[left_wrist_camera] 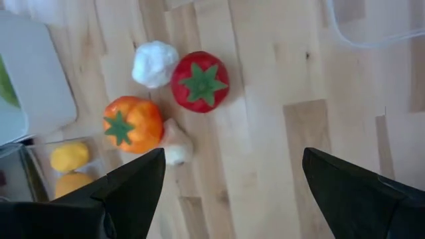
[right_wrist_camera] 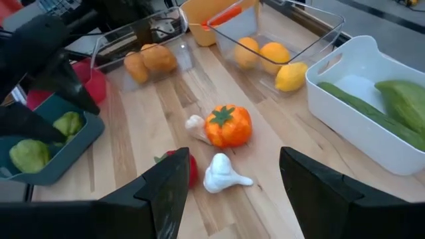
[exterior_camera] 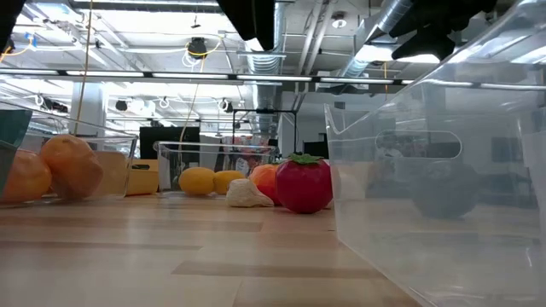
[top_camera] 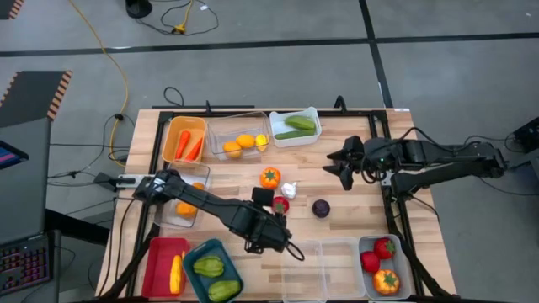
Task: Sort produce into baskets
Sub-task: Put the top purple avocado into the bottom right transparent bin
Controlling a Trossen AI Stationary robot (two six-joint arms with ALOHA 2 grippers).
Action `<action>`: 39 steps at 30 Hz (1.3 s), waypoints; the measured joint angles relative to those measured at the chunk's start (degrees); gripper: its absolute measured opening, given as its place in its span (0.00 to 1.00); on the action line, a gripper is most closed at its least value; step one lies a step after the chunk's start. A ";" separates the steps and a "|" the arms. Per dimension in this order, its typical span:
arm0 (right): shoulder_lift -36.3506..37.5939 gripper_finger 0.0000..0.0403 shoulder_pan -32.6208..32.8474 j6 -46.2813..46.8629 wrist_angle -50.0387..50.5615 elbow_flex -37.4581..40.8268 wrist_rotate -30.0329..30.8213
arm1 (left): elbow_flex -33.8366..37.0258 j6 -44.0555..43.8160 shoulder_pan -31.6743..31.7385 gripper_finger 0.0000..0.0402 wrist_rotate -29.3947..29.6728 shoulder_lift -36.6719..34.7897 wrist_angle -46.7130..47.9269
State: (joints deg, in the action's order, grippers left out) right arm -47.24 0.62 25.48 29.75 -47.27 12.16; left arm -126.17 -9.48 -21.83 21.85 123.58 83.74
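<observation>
One red tomato (left_wrist_camera: 200, 81) just beyond open left gripper (left_wrist_camera: 232, 189) (untouched).

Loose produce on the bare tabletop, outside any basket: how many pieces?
5, clustered mid-table: orange tomato, white garlic, red tomato, dark purple piece, and a pale garlic against the orange tomato. The left arm may hide more.

A wooden table (top_camera: 354, 181) stands on a grey floor (top_camera: 278, 67); a yellow cable (top_camera: 108, 55) snakes across it; a keyboard (top_camera: 24, 263) sits beside.
</observation>
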 joint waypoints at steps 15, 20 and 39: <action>-0.02 0.66 -0.44 -0.40 -0.17 0.00 -0.07 | 14.16 -2.10 1.29 0.85 2.93 -13.49 -5.29; -0.02 0.76 -0.44 -0.41 -0.16 0.00 -0.24 | 31.12 -2.61 2.38 0.85 2.27 -23.51 -20.90; -4.22 0.96 0.29 -1.53 2.17 -0.02 1.04 | 66.44 -2.49 7.83 0.85 -0.38 -42.06 -56.24</action>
State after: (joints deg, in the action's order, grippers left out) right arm -51.46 0.91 23.94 31.92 -47.29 13.20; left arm -59.73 -11.97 -14.00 21.47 81.52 27.50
